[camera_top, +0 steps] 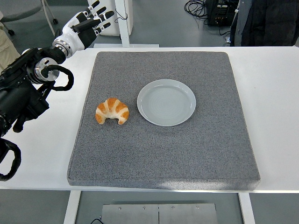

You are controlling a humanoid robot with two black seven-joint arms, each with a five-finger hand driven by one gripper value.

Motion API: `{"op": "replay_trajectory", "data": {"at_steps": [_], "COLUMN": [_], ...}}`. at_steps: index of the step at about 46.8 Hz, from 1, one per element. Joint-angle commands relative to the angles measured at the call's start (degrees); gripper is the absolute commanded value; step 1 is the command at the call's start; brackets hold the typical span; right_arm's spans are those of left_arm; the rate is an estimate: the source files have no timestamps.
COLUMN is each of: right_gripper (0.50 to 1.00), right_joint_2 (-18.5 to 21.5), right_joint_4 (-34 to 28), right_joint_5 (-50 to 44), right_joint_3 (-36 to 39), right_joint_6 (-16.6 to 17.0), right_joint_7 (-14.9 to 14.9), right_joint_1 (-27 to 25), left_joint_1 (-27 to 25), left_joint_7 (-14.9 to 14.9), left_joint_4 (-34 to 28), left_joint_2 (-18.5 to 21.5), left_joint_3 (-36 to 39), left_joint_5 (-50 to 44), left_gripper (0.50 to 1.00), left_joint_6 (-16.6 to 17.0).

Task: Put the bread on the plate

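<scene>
Croissant (112,111): on grey mat (163,154) near its left edge, just left of empty plate (166,102), long axis crosswise; left hand (84,29), fingers spread, empty, beyond mat's far-left corner, well apart.

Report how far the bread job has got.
Nothing is done yet: the croissant lies on the grey mat, left of the empty plate. The left hand is open above the table's far left corner, holding nothing. Grasping and placing remain.

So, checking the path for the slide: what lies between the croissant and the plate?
Nothing: in the head view only bare grey mat separates croissant and plate.
</scene>
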Motion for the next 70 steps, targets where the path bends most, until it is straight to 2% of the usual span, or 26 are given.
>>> {"op": "replay_trajectory", "data": {"at_steps": [1,5,12,23,29,34,43,50,62,70], "right_gripper": [1.0,1.0,1.0,1.0,1.0,1.0,1.0,1.0,1.0,1.0], "right_joint_2": [0.0,0.0,0.0,0.0,0.0,0.0,0.0,0.0,0.0,0.0], "right_joint_4": [0.0,0.0,-0.1,0.0,0.0,0.0,0.0,0.0,0.0,0.0], "right_joint_5": [0.0,0.0,0.0,0.0,0.0,0.0,0.0,0.0,0.0,0.0], "right_joint_3": [0.0,0.0,0.0,0.0,0.0,0.0,0.0,0.0,0.0,0.0], "right_joint_6": [0.0,0.0,0.0,0.0,0.0,0.0,0.0,0.0,0.0,0.0], "right_joint_7": [0.0,0.0,0.0,0.0,0.0,0.0,0.0,0.0,0.0,0.0], "right_joint_1": [0.0,0.0,0.0,0.0,0.0,0.0,0.0,0.0,0.0,0.0], "left_joint_1": [1.5,2.6,4.2,4.3,4.3,4.2,4.1,4.3,6.3,6.0], "left_joint_7": [0.0,0.1,0.1,0.1,0.1,0.1,0.2,0.0,-0.2,-0.1], "left_joint_4": [-3.9,-9.0,-19.1,-28.1,-33.3,-36.9,-41.0,-45.0,-49.0,-51.4], "left_joint_2": [1.6,3.6,9.0,14.4,18.6,22.3,26.0,29.4,31.8,33.9], "left_joint_3": [0.3,0.7,6.0,10.1,11.6,11.5,11.7,11.6,11.3,11.4], "left_joint_5": [0.1,0.4,0.4,0.5,1.2,6.2,12.4,21.0,39.0,46.5], "left_gripper": [0.996,0.996,0.996,0.996,0.996,0.996,0.996,0.996,0.996,0.996], "left_joint_6": [2.0,4.0,5.1,6.3,6.3,6.2,6.1,6.1,6.2,5.8]}}
